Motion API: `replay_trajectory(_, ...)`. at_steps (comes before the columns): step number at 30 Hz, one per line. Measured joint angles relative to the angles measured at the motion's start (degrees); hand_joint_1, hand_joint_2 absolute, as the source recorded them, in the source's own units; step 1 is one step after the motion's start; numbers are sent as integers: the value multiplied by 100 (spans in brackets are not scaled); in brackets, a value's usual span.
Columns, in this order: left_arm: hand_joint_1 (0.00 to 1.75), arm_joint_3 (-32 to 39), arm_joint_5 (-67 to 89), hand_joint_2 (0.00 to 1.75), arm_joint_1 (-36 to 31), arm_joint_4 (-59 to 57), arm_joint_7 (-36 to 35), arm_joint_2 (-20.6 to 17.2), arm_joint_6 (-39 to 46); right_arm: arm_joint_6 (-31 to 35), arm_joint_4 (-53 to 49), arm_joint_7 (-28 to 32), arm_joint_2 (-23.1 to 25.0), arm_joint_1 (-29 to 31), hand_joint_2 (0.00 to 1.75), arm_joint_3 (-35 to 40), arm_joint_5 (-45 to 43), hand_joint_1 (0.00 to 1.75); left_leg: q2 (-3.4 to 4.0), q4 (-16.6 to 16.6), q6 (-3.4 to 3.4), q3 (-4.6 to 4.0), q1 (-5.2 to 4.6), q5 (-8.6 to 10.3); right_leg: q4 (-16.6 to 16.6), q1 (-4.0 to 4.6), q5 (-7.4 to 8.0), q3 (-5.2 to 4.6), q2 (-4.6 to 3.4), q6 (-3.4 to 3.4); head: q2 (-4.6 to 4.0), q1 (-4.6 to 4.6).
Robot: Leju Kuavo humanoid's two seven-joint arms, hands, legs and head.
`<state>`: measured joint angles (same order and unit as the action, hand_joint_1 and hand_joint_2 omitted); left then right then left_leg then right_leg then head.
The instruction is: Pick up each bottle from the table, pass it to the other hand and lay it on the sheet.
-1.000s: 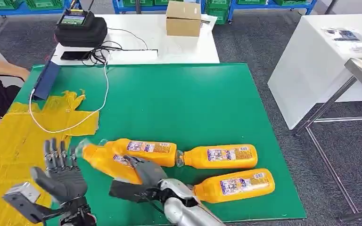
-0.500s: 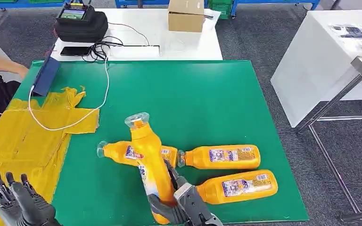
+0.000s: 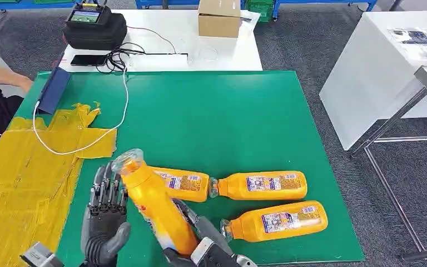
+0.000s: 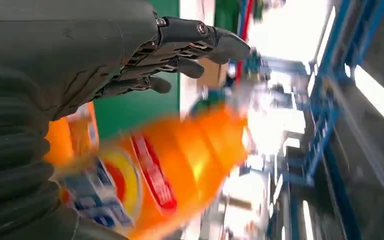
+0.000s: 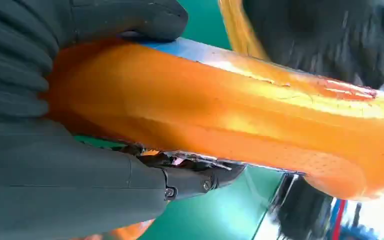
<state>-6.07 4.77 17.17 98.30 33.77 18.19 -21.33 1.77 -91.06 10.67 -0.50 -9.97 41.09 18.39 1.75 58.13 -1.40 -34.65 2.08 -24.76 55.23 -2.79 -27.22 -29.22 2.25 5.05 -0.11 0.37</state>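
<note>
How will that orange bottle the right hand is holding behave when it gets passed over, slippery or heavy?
The held bottle looks full of orange liquid, so probably heavy for its size. Its smooth, glossy plastic may slip in the right hand, which grips near the base, leaving it top-heavy. The open left hand is beside it. Laid down, its squarish body would likely lie still.

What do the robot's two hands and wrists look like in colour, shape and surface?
The left hand is dark grey, with slim, jointed black fingers with small metal screws. The right hand is the same dark grey, with a thick, smooth thumb. A grey ribbed cover wraps each wrist.
</note>
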Motion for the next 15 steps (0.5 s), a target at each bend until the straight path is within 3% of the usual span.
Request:
replay_trajectory(11, 0, -367, 107, 175, -198, -440, 201, -304, -92, -103, 46, -37, -181, 353, 175, 428, 254, 175, 0, 0, 0, 2, 0, 0, 0, -1, 0, -4, 0, 0, 0, 0)
replay_trajectory(15, 3, -578, 540, 175, -282, -626, 174, -440, 298, -19, 11, -260, -271, 508, 175, 632, 772, 175, 3, 0, -1, 5, 0, -2, 0, -1, -2, -57, -2, -1, 0, 0)
